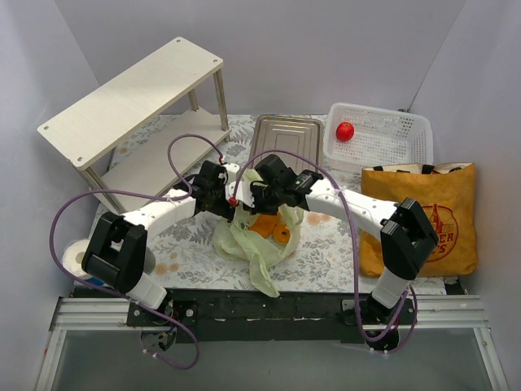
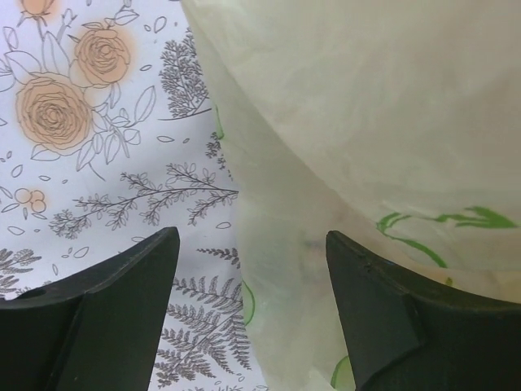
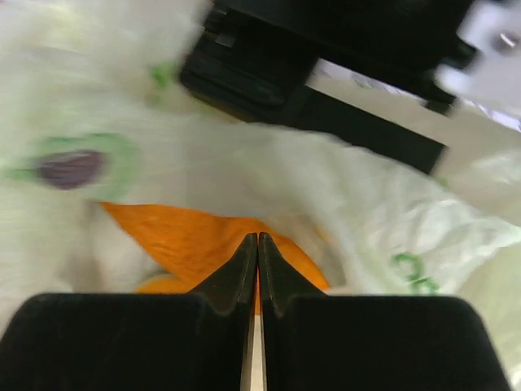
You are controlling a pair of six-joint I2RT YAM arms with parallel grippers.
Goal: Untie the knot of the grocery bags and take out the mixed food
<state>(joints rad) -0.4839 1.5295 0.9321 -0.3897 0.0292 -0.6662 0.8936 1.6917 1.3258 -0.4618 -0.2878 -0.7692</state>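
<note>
from above, the left claw and the right claw meet over the top of the thin pale green see-through plastic bag. the bag lies right under both claws, and its long tail runs away from them toward the arm bases. two orange lumps of food show through it, just beside the right claw and a bit farther from the left claw. the mustard-orange cloth tote with black handles stands well apart, out past the right arm's elbow. the round red apple sits in the white plastic mesh basket, well away from both claws.

from the left wrist, the left claw is wide open. the edge of the green bag lies between its fingers, nearer one finger than the other. nothing is gripped. the flowery tablecloth shows beside it.

from the right wrist, the right claw is shut tight, tips pressed together. the orange food lies just past the tips, with the green bag all around it. i cannot tell if any thin plastic is pinched, and i cannot see a knot. i think the right claw is nearer the food, so it is the one to reach in.
</note>
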